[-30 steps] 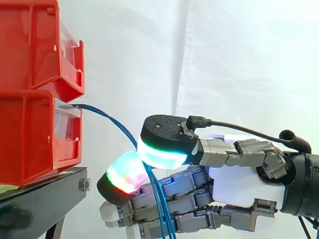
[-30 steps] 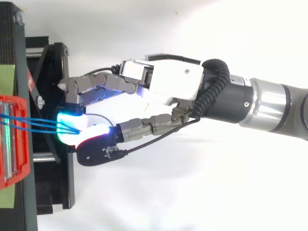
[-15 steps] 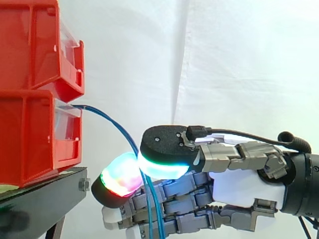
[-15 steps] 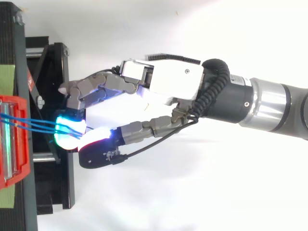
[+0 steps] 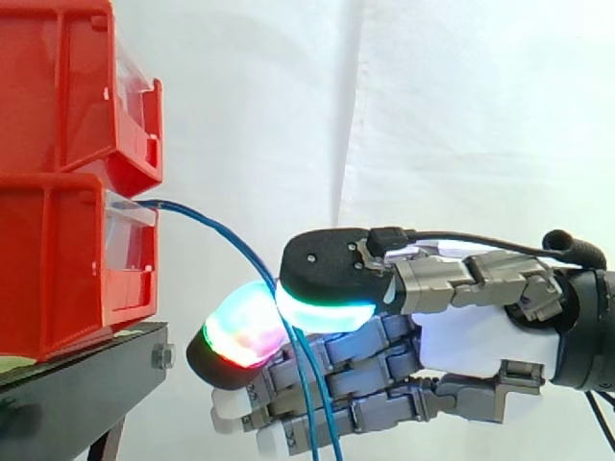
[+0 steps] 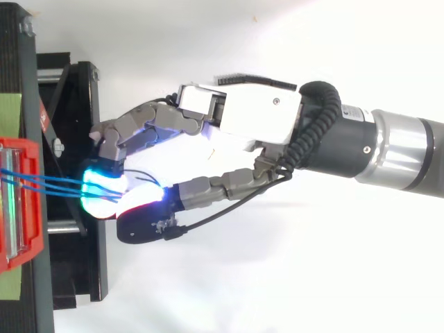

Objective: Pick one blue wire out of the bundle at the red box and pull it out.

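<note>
White curtain cloth backs everything in the side view. Against it the hand [image 5: 480, 341] [image 6: 243, 118] reaches in level, thumb and one finger closed together so that their glowing pads [image 5: 322, 312] meet (green-white on the thumb, red and green on the finger below it). Caught in that pinch are the blue wires [image 5: 178, 206] [image 6: 59, 182]; how many strands the pads actually grip I cannot tell. Just under the pinch the strands hang down in front of the hand's other, curled fingers. Beyond the fingertips the wires climb in an arc, and from above they show as about three strands spreading slightly apart on their way out from the pads. They end at the lower red bin [image 5: 58, 269], well ahead of the fingertips, going in at its clear front lip. A second red bin [image 5: 67, 86] is stacked on top of it, higher than the hand. Farthest down, the black stand [image 5: 86, 379] carries both bins.
</note>
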Motion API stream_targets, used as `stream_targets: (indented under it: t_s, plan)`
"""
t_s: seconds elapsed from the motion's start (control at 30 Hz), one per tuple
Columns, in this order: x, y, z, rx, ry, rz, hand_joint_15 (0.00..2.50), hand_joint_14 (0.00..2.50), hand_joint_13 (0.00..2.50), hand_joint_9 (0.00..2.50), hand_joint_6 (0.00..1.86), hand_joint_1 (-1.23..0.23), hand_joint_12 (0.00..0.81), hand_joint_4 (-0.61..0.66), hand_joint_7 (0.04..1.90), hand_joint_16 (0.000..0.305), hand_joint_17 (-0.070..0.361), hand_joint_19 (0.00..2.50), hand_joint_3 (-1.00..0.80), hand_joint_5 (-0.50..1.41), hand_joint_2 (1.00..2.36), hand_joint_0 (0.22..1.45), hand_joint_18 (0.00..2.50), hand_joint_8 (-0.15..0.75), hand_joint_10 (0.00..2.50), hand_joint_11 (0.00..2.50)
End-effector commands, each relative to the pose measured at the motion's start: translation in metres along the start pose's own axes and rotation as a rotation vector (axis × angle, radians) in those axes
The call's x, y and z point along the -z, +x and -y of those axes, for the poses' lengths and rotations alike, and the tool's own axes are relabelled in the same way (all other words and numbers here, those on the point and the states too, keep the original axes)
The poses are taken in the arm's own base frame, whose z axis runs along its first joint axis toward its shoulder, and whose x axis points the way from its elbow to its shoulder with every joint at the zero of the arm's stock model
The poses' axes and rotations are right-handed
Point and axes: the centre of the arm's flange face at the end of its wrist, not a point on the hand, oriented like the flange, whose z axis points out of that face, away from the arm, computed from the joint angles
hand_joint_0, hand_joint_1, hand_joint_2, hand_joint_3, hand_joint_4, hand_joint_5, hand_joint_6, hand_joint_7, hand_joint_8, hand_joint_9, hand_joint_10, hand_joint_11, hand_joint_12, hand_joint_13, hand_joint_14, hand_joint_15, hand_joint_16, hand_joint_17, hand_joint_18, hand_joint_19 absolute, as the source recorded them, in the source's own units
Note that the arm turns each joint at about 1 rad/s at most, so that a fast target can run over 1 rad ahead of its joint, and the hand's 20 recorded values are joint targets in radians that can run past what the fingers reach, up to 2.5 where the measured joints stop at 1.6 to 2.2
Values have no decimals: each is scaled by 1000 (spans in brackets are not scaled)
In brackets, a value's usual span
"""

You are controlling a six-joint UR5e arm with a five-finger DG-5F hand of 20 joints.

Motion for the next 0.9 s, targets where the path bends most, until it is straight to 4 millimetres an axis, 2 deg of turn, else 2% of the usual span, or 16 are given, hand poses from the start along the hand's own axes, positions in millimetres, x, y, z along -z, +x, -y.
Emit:
stream_targets:
  t_s: [0.0, 0.27, 0.7, 0.87]
  plan:
    - [3, -1, -5, 15, 15, -26, 202, 8, 353, 742, 844, -759, 415, 278, 701, 72, 161, 353, 21, -144, 1010, 613, 264, 307, 16, 382]
    - [10, -2, -21, 71, 50, -96, 209, 9, 361, 770, 852, -754, 418, 298, 680, 72, 162, 356, 28, -143, 1009, 614, 278, 308, 17, 413]
    - [21, -19, -44, 89, 104, -148, 219, 9, 380, 832, 851, -733, 441, 399, 710, 77, 173, 361, 9, -135, 1003, 583, 286, 326, 14, 428]
    - [26, -24, -51, 97, 133, -178, 230, 9, 376, 827, 854, -697, 438, 356, 755, 77, 172, 373, -89, -133, 1007, 559, 267, 326, 17, 427]
